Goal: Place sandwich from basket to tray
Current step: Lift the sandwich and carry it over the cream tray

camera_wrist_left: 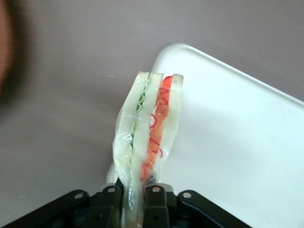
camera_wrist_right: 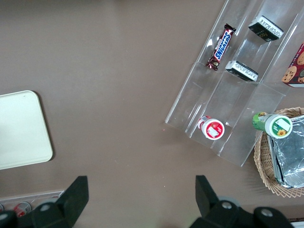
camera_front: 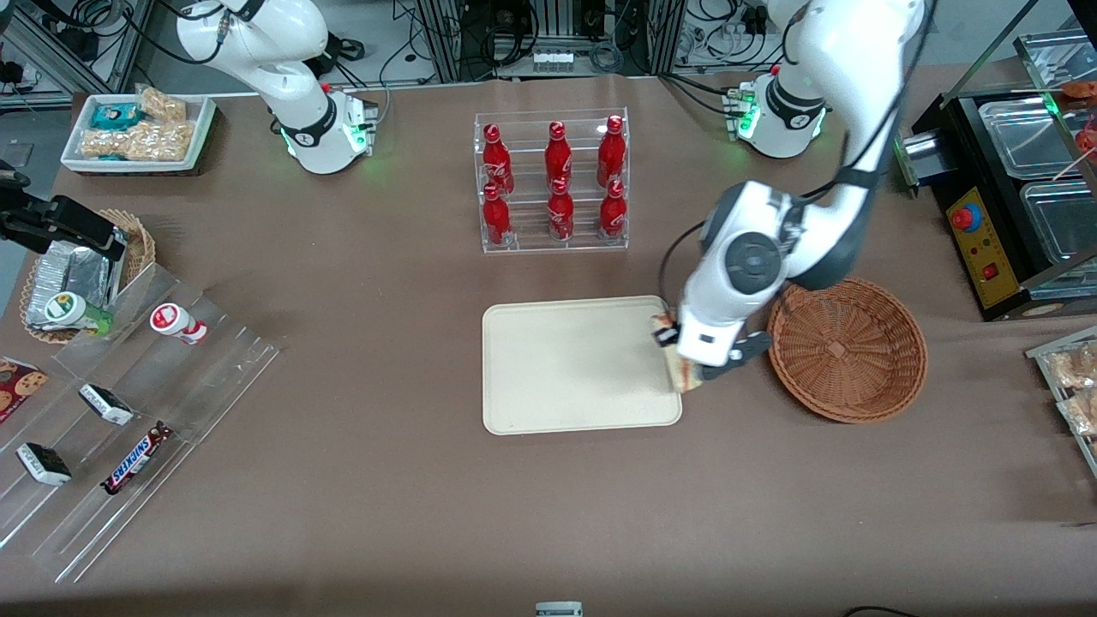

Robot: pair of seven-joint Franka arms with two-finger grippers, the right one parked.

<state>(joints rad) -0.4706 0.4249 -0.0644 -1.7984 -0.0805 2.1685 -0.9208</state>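
Note:
The sandwich (camera_wrist_left: pixel 148 128), a plastic-wrapped wedge of white bread with green and red-orange layers, hangs in my left gripper (camera_wrist_left: pixel 135 202), which is shut on it. In the front view the gripper (camera_front: pixel 686 364) holds the sandwich (camera_front: pixel 683 371) over the edge of the cream tray (camera_front: pixel 566 364) that faces the basket. The tray's rounded corner (camera_wrist_left: pixel 178 50) shows just under the sandwich. The round reddish-brown wicker basket (camera_front: pixel 848 349) stands beside the tray, toward the working arm's end, with nothing in it.
A clear rack of red bottles (camera_front: pixel 553 182) stands farther from the front camera than the tray. Acrylic racks with snacks (camera_front: pixel 128 411), a small wicker basket with foil items (camera_front: pixel 77 274) and a white bin of snacks (camera_front: pixel 137 130) lie toward the parked arm's end. A black appliance (camera_front: pixel 1003 197) stands beside the basket.

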